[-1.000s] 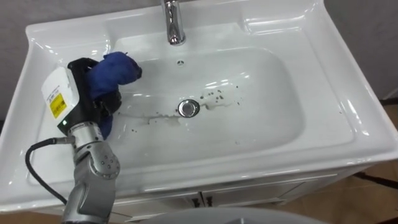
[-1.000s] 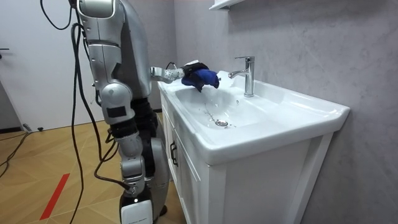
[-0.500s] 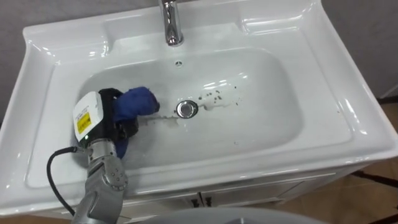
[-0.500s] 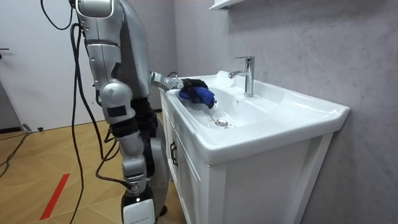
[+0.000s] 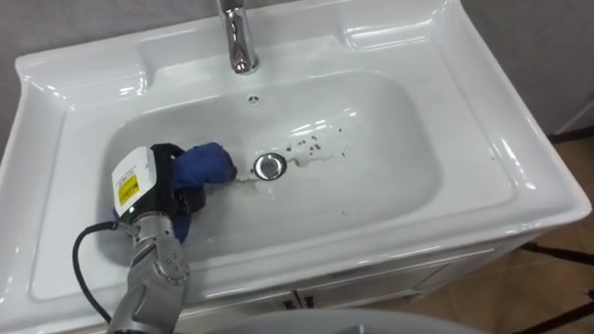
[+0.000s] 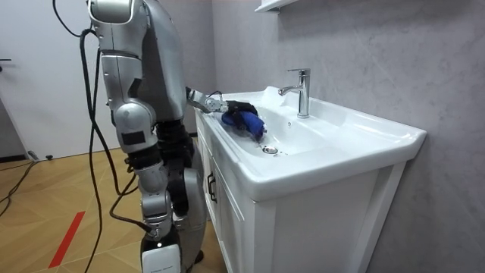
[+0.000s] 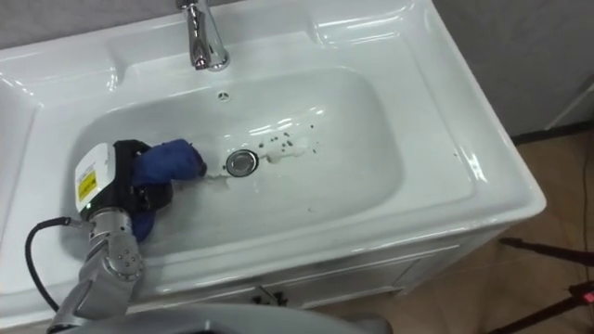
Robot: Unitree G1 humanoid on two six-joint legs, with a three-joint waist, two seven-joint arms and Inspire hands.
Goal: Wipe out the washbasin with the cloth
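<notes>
Your left hand (image 5: pixel 148 184), fingers curled round a blue cloth (image 5: pixel 204 164), held it on the basin (image 5: pixel 380 158) floor just beside the drain (image 5: pixel 269 167).

Front of the left hand (image 5: pixel 148 186) under the blue cloth (image 5: pixel 202 164); tap (image 5: pixel 239 42) cut off at the upper edge.

I can read no word or number anywhere on me or the sink. The one printed thing is a small yellow rectangular sticker (image 5: pixel 127 188) on the white casing at the back of my left hand (image 5: pixel 160 184), low in the white ceramic basin (image 5: pixel 371 176). Its dark marks are too small to make out.
</notes>
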